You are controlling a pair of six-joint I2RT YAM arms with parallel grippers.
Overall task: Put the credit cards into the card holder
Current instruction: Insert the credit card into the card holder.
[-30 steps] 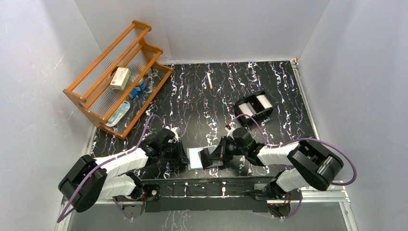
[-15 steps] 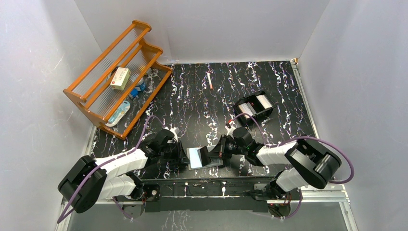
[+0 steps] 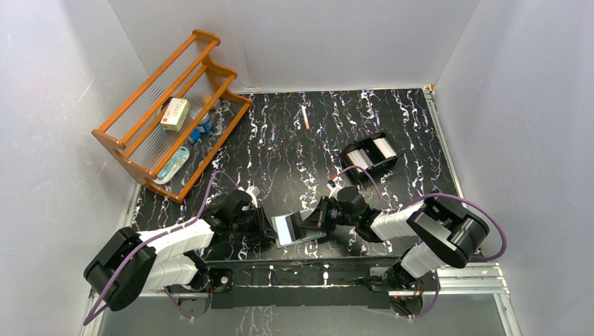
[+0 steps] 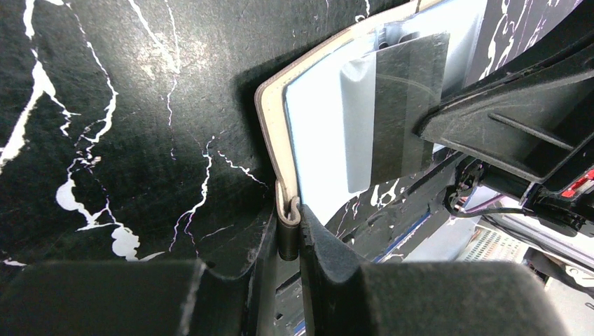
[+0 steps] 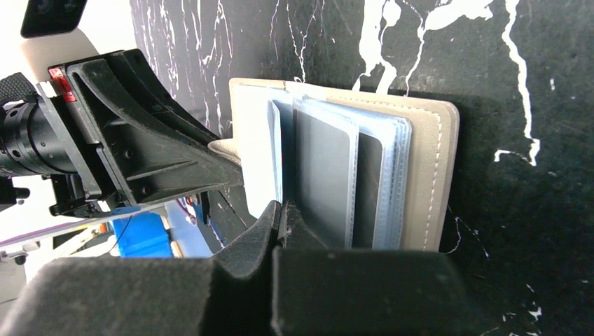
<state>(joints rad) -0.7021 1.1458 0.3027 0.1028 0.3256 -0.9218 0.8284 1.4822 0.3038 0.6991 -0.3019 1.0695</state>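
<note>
The card holder (image 3: 288,228) lies open near the table's front edge, between the two arms, its pale-blue inside (image 4: 319,140) facing up. My left gripper (image 4: 293,225) is shut on the edge of its beige cover, which stands tilted up. My right gripper (image 5: 281,213) is shut on a thin pocket leaf of the holder, beside a grey card (image 5: 323,175) that sits in a pocket. From above, the left gripper (image 3: 265,225) and right gripper (image 3: 316,218) face each other across the holder. White credit cards (image 3: 382,146) lie in a black tray (image 3: 350,148) farther back on the right.
A wooden rack (image 3: 150,87) stands at the back left with a cream box (image 3: 175,113) and small items on it. A thin pencil-like stick (image 3: 305,117) lies at the back middle. White walls close in the black marbled table.
My right gripper has drawn the dark leaf leftward and more upright over the holder's pale inside. The left gripper has held still on the cover.
</note>
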